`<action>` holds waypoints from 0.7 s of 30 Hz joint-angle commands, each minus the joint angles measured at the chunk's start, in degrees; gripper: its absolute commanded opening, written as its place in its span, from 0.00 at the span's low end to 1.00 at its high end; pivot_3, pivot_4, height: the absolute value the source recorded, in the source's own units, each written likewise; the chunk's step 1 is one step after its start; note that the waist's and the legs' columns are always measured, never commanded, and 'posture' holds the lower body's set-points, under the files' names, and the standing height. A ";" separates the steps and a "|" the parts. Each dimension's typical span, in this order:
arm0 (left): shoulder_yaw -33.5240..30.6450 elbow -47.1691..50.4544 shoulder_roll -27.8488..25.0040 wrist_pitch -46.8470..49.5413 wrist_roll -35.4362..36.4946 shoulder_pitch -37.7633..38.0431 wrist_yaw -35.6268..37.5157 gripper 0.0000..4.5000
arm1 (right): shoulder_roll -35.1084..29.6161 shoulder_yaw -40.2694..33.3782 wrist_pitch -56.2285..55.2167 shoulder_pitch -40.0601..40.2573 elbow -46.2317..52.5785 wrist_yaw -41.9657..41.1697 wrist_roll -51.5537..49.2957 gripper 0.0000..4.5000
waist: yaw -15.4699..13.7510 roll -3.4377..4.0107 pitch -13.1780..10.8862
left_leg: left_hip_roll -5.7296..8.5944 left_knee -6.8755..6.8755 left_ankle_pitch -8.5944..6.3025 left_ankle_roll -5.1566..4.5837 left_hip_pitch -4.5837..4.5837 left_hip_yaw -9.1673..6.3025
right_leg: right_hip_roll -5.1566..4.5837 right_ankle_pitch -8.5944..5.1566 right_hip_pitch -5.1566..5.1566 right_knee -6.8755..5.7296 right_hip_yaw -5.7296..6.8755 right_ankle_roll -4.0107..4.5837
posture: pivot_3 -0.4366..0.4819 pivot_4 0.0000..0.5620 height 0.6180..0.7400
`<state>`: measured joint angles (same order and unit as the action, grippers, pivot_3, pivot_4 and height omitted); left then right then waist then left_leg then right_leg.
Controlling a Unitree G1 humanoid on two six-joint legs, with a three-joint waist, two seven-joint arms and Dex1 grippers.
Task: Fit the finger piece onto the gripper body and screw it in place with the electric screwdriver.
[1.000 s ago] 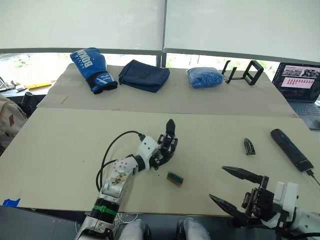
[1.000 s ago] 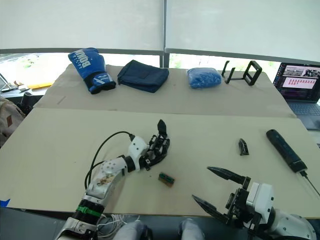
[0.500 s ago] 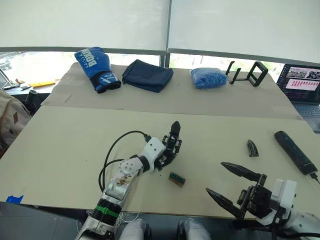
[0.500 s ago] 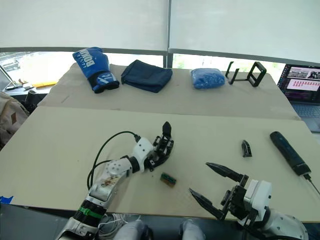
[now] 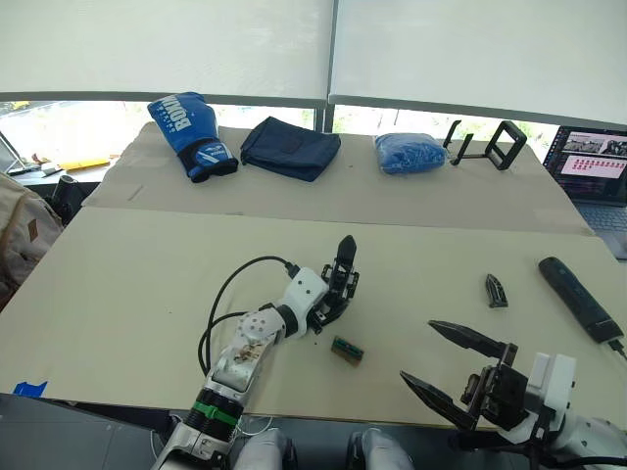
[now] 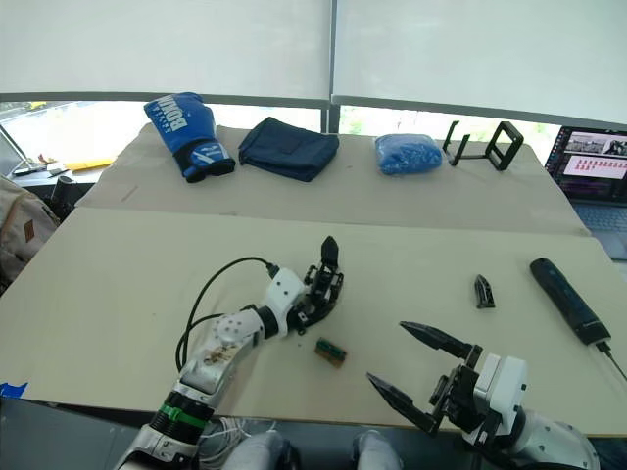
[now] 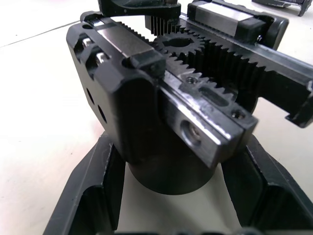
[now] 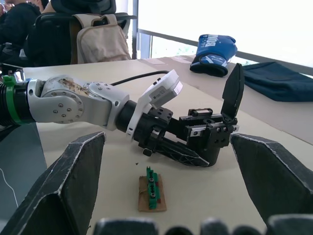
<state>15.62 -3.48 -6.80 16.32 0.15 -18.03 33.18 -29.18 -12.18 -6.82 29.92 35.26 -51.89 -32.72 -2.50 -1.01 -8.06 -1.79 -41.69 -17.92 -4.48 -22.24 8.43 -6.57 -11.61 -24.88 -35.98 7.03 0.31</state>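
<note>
Along far table edge, left to right: blue boxing glove [image 5: 189, 134], folded navy cloth [image 5: 289, 148], blue crumpled bag [image 5: 408, 153], black folding stand [image 5: 493, 145]. Open laptop [image 5: 591, 168] sat far right. Small green-brown block [image 5: 346, 349] lay on beige tabletop [image 5: 127, 284].

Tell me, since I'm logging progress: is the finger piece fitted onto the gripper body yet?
Not fitted. The finger piece lies loose on the table, apart from the gripper body at the left gripper.
</note>
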 commanded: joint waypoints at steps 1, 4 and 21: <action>1.56 0.57 1.13 0.53 0.88 -0.76 0.48 0.51 | 0.66 -0.38 -0.58 -0.15 0.97 1.07 -0.32 1.00 | 0.00 0.02 0.01 | 0.00 0.00 0.00 0.00 0.00 0.00 | 0.00 0.00 0.00 0.00 0.00 0.00 | 0.48 0.27 1.00; 1.95 -0.22 1.39 0.57 0.42 -1.37 0.46 0.51 | 0.74 0.33 -0.85 0.32 1.08 0.71 0.12 1.00 | -0.08 0.02 0.01 | 0.00 0.00 0.00 -0.01 -0.01 0.00 | -0.01 0.00 0.00 0.01 0.00 0.00 | 0.48 0.27 1.00; -0.46 4.07 -4.09 6.68 4.12 1.22 3.51 0.98 | 1.90 0.16 -2.61 0.92 -1.05 0.51 1.18 1.00 | 0.33 0.12 0.07 | -0.03 0.01 -0.01 -0.01 0.03 -0.03 | 0.01 -0.01 0.01 0.02 -0.02 0.00 | 0.48 0.27 1.00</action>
<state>16.17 -0.24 -9.85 22.29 3.71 -17.62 36.10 -27.63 -11.21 -7.71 30.50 33.48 -51.26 -31.55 -2.17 -0.89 -7.99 -1.82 -41.67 -17.93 -4.49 -22.21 8.40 -6.56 -11.63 -24.88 -35.97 7.00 0.31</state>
